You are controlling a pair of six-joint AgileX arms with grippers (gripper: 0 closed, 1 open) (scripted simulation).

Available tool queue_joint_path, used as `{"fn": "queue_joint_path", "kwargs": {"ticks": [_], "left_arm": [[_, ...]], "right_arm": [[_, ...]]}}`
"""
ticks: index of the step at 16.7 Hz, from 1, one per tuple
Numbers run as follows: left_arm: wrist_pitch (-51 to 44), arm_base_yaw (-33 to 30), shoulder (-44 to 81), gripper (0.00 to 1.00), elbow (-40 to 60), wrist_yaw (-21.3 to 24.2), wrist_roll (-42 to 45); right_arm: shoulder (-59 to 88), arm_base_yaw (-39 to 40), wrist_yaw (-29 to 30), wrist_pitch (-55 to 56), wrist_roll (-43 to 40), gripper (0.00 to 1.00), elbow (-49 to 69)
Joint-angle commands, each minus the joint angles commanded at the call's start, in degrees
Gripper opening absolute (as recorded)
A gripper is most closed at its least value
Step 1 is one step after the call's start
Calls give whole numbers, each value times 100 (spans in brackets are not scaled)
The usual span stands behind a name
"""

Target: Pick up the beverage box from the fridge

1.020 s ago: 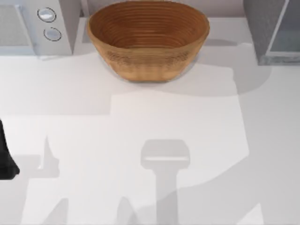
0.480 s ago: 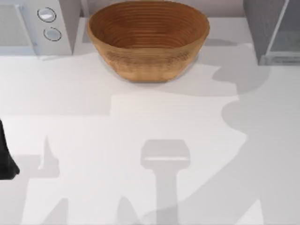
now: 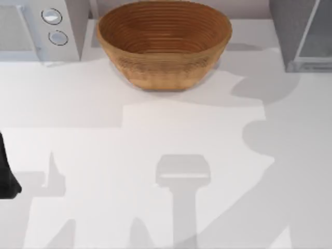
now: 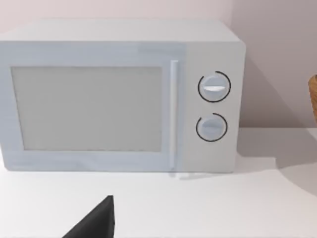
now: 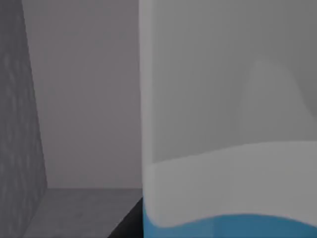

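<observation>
The beverage box (image 5: 223, 124) stands very close in the right wrist view, with a whitish-grey upper part and a bright blue band below. It sits inside the fridge (image 3: 301, 33), whose grey speckled inner wall (image 5: 17, 124) rises beside it. A dark part of my right gripper (image 5: 130, 222) lies against the box's lower edge. The fridge stands at the table's far right corner in the top view. My left arm (image 3: 6, 171) stays parked at the table's left edge, and a dark tip of my left gripper (image 4: 94, 225) points toward the microwave.
A large brown woven bowl (image 3: 163, 44) sits at the back middle of the table. A white microwave (image 4: 124, 94) with two round knobs stands at the back left. Broad shadows cross the white tabletop (image 3: 155, 119).
The large shadow on the table's right side has shifted and changed shape. The fridge's front panel looks greyer in the top view. My left arm has not moved.
</observation>
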Motion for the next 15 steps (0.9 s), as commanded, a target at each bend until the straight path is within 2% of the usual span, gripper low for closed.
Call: {"fn": "queue_joint_path", "kwargs": {"ticks": [7, 15], "left_arm": [[0, 0, 0, 100, 0, 0, 0], [0, 0, 0, 100, 0, 0, 0]], "right_arm": [[-1137, -267, -257, 652, 9, 0, -1914], [-1313, -270, -289, 717, 16, 0, -2144]]}}
